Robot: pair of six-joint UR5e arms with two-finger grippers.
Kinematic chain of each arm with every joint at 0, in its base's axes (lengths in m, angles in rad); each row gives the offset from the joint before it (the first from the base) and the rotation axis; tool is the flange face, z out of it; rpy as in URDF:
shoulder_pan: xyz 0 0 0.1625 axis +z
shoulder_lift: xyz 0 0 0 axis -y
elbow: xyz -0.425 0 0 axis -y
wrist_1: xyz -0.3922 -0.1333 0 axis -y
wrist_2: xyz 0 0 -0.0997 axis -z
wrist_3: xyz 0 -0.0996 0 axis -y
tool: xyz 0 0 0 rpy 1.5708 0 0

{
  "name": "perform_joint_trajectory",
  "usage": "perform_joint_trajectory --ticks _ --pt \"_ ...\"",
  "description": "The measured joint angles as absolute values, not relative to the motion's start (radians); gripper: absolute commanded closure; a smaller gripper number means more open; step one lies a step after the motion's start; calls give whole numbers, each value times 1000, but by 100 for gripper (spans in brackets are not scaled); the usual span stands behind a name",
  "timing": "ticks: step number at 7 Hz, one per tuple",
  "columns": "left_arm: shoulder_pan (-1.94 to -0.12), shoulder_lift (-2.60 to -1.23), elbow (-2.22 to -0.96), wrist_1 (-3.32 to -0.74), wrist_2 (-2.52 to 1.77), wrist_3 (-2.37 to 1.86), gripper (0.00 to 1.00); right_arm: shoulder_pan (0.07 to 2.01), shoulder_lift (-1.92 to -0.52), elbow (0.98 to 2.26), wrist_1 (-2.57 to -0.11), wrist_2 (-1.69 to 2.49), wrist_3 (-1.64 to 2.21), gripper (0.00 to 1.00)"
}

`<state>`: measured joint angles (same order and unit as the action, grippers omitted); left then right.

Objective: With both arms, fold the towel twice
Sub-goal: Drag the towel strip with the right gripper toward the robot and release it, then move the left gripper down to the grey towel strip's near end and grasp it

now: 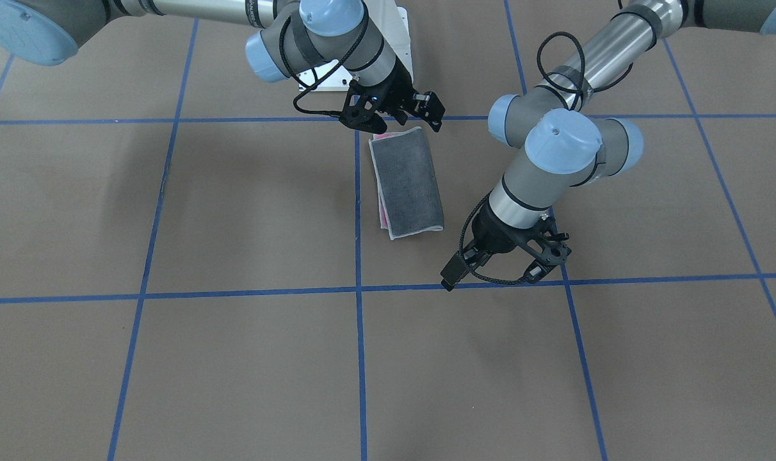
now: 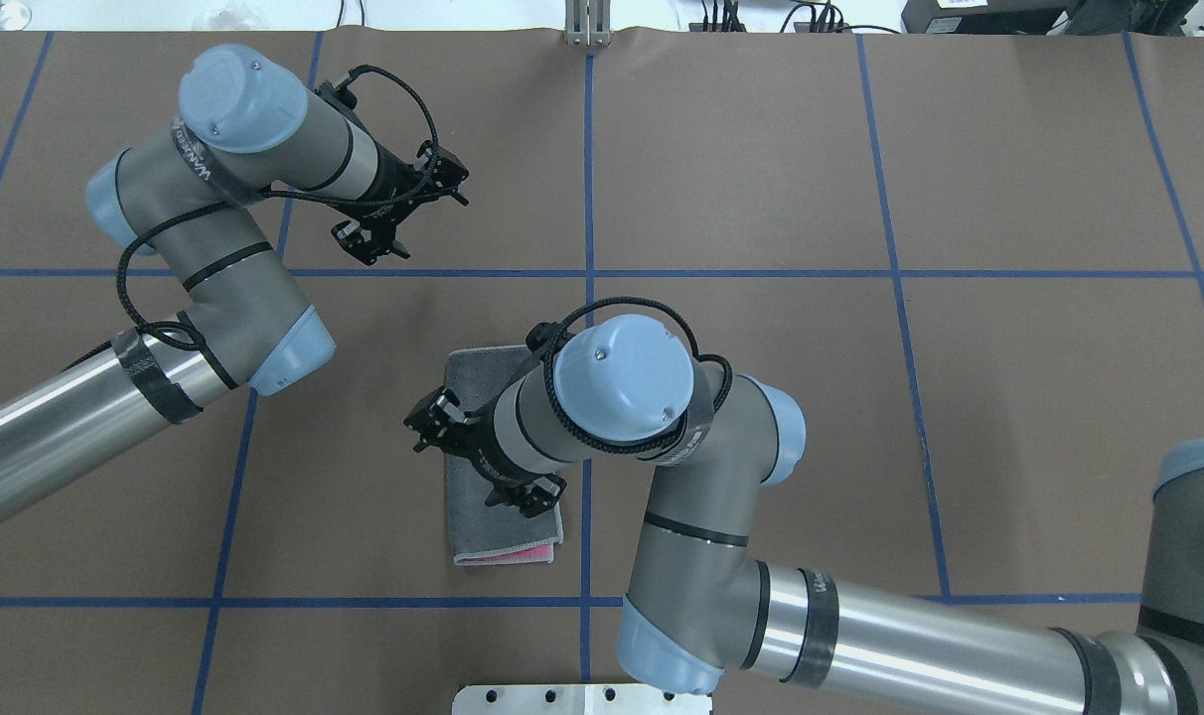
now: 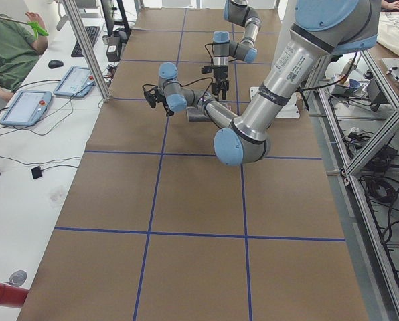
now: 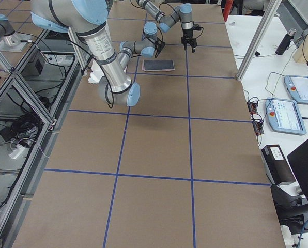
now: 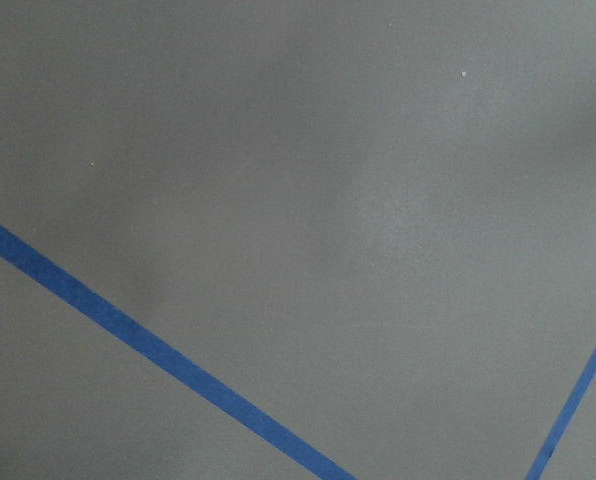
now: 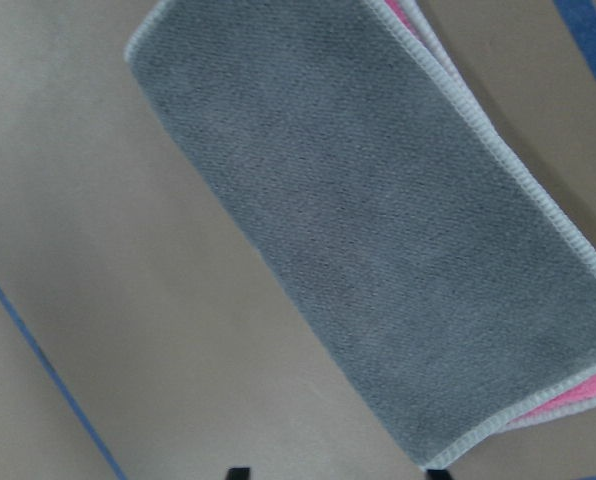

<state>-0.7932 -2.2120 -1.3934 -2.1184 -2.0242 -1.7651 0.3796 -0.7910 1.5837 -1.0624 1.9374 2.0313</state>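
- The small terry towel (image 1: 406,186), dark grey on the upper face with a pale stitched border, lies flat on the brown paper-covered surface (image 1: 234,211), near the middle and on the robot's side of it.
- It is a long rectangle with a strip of pink showing under the grey, so I judge that the first fold is made and the second is not yet done.
- The right black two-finger pincer (image 1: 394,115) hovers above the short end of the towel nearest the robot base. Its jaws are spread apart and hold nothing.
- The left black two-finger pincer (image 1: 497,272) is apart from the towel, beyond its far end and to the side. It is also spread wide and empty.
- The next move probably calls for both pincers to take the two corners of one short end and carry that end over to the other. The left one must first come closer to the towel.
- The overhead view hides the middle of the towel behind the right arm (image 2: 622,377), while the front-facing view shows the whole towel uncovered.
- The right wrist view shows the towel (image 6: 378,230) close up, with the stitching and the pink lower layer along one long edge.
- The left wrist view shows only bare surface and blue tape lines (image 5: 158,350), with no towel.
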Motion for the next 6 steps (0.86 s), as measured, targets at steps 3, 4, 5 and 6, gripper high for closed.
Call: perform_joint_trajectory --ticks 3,4,5,6 --pt "-809 -2111 -1503 -2115 -2097 -1739 0 609 -877 1612 -1067 2086 1839 0" --pt "-804 -2073 -1578 -2114 -2103 -1800 0 676 -923 1610 -1067 2106 1717 0" --pt "-778 -2047 -1651 -2113 -2099 -1901 0 745 -967 1603 -1067 2145 1594 0" --pt "-720 -2019 -1722 -2111 -2069 -1991 0 814 -996 1588 -1067 2205 1497 0"
